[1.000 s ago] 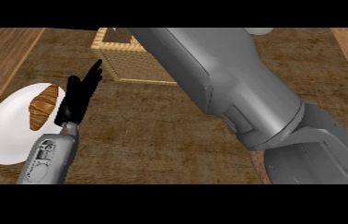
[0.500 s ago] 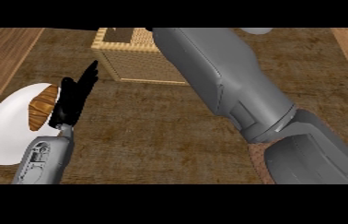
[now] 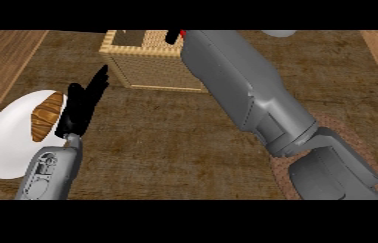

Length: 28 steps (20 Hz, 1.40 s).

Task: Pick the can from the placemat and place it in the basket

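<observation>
Wicker basket [image 3: 155, 62] sits upper centre; your right hand [image 3: 176, 36] holds a red can [image 3: 182, 33] over it, fingers' state unclear; left hand [image 3: 83, 106] rests open, lower left.

A brown counter [image 3: 170, 152] carries a wicker basket [image 3: 159, 69] and a white plate [image 3: 18, 137] at left.

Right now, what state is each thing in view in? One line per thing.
Basket: upright on the counter, open top.
Can: only a red sliver shows over the basket, behind the right forearm.
Left hand: open, fingers straight, resting.
Right hand: mostly hidden above the basket.
Plate: holds a brown pastry.
</observation>
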Each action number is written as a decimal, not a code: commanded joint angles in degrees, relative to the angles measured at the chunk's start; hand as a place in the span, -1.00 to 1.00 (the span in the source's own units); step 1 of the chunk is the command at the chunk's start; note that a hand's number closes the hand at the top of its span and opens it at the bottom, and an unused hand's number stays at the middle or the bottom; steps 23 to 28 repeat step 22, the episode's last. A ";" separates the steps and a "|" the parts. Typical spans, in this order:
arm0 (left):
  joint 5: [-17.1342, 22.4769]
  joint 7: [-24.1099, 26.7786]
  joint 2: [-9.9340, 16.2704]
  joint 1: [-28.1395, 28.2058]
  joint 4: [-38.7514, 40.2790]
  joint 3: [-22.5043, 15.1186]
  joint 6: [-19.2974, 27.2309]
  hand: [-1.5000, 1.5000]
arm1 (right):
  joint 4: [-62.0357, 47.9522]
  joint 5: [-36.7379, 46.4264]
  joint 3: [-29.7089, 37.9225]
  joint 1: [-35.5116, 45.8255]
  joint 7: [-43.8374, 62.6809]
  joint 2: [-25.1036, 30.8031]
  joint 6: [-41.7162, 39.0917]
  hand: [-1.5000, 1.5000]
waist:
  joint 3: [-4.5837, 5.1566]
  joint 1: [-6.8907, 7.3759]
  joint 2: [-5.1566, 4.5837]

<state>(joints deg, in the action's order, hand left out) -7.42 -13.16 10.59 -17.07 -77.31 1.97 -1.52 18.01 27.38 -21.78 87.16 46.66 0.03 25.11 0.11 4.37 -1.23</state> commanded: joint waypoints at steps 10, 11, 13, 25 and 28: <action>-0.01 1.35 0.50 3.78 -0.74 1.52 0.77 0.00 | -0.65 3.80 1.68 0.51 2.01 -0.02 24.46 -1.00 | -0.05 -2.83 0.97; 0.97 0.58 2.18 2.35 -0.57 2.62 -0.80 0.00 | -0.02 3.71 2.16 -1.23 2.21 0.75 25.41 -1.00 | -0.08 -3.58 1.16; 0.93 -1.23 1.30 4.36 -3.30 1.83 -0.40 0.00 | 0.78 3.84 2.86 -3.13 2.49 2.90 25.70 -1.00 | -0.13 -3.86 1.48; 1.02 -1.09 2.29 6.62 -3.20 4.27 0.91 0.00 | 21.47 2.37 3.46 -18.26 3.46 10.17 22.84 -1.00 | -0.20 -7.93 2.76; 1.02 -1.09 2.29 6.62 -3.20 4.27 0.91 0.00 | 21.47 2.37 3.46 -18.26 3.46 10.17 22.84 -1.00 | -0.20 -7.93 2.76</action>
